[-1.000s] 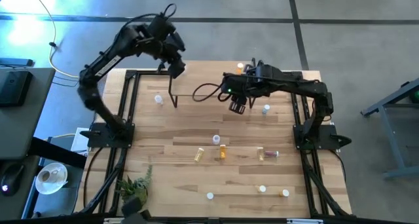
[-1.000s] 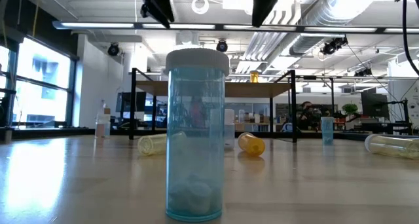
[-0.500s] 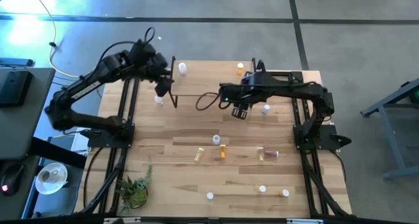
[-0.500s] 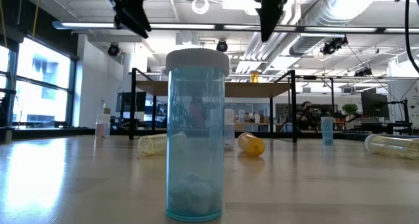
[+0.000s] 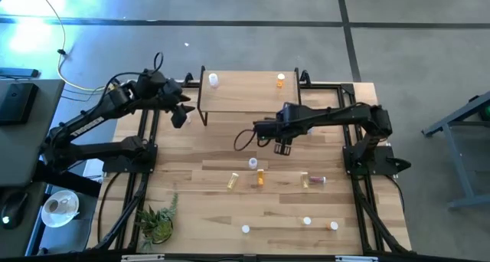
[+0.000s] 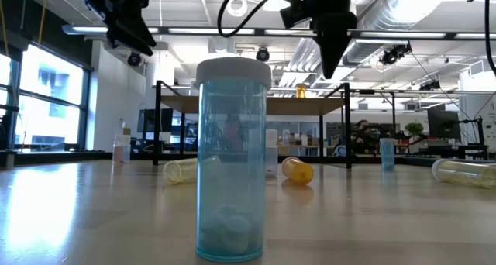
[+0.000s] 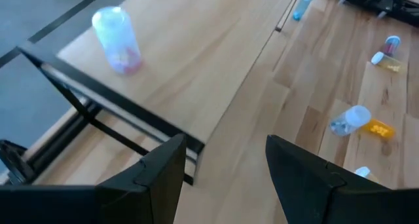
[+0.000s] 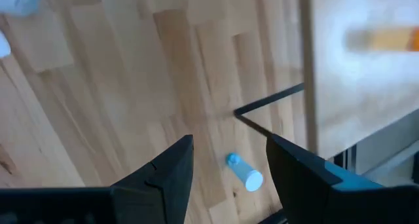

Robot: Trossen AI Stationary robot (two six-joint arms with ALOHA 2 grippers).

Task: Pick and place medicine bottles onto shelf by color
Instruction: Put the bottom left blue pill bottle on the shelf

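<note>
The shelf [image 5: 249, 97] stands at the table's far middle, with a clear bottle [image 5: 213, 80] and an orange bottle [image 5: 281, 80] upright on its top. My left gripper [image 5: 178, 116] hovers open off the shelf's left end and looks along the shelf top [image 7: 196, 60]. My right gripper [image 5: 282, 145] hangs open over bare wood in front of the shelf, above and beside a blue bottle [image 8: 243, 171]. Other medicine bottles lie or stand mid-table: a clear one [image 5: 253, 163], an orange one [image 5: 260, 178], a yellow one [image 5: 232, 181], an amber one [image 5: 314, 181].
Three small bottles [image 5: 245, 230], [image 5: 307, 221], [image 5: 334, 226] stand near the front edge. A blue bottle [image 6: 232, 160] stands right in front of the low camera. A potted plant [image 5: 157, 220] sits at the front left. Black frame rails [image 5: 149, 124] run along both table sides.
My left gripper has swung from above the shelf's far left corner toward the table's left and near side, and has come lower. My right gripper has sunk and gone a little toward the near edge. Both have stayed open. No bottle has moved.
</note>
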